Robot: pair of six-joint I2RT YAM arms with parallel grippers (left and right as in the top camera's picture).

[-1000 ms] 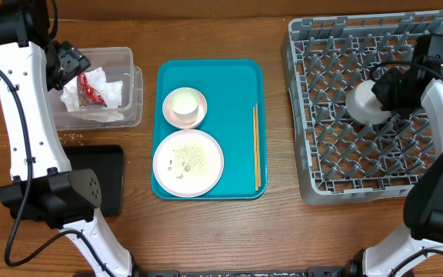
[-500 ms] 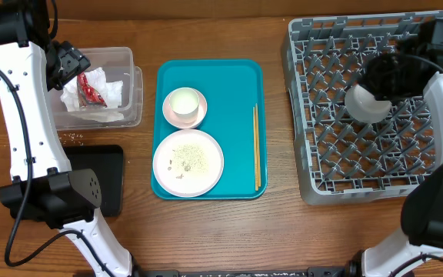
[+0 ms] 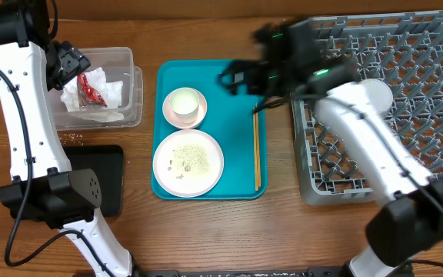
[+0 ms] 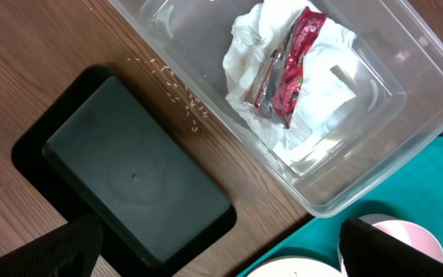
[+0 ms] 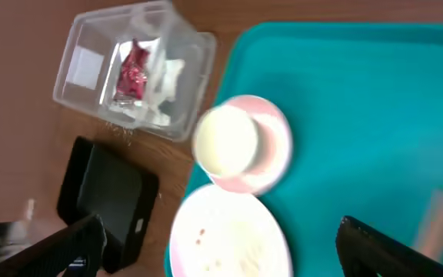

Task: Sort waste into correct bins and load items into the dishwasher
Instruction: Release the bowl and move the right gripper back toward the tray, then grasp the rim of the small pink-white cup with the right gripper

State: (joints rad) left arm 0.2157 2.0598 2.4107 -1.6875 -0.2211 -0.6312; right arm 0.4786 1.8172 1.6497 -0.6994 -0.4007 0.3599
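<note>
Wooden tabletop [image 3: 206, 231] lay beneath; the right gripper [image 3: 235, 77], blurred, jaws spread and empty, hung over the teal tray [image 3: 233, 115] at upper centre, near the small white cup [image 3: 183, 101] on its pink dish [image 3: 197, 118], chopsticks [image 3: 256, 146] below. A rushed descent could topple the cup; the left gripper [image 3: 66, 65], likewise spread, hovered beside the clear tub [image 3: 133, 92] at upper left

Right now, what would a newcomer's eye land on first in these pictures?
The bright teal tray mid-table, carrying a pink plate flecked with rice, a white cup on a pink dish, and chopsticks along its right edge. Then the right gripper, a blurred dark shape over the tray's upper right, and the red wrapper on white napkins in the clear tub, upper left.
</note>
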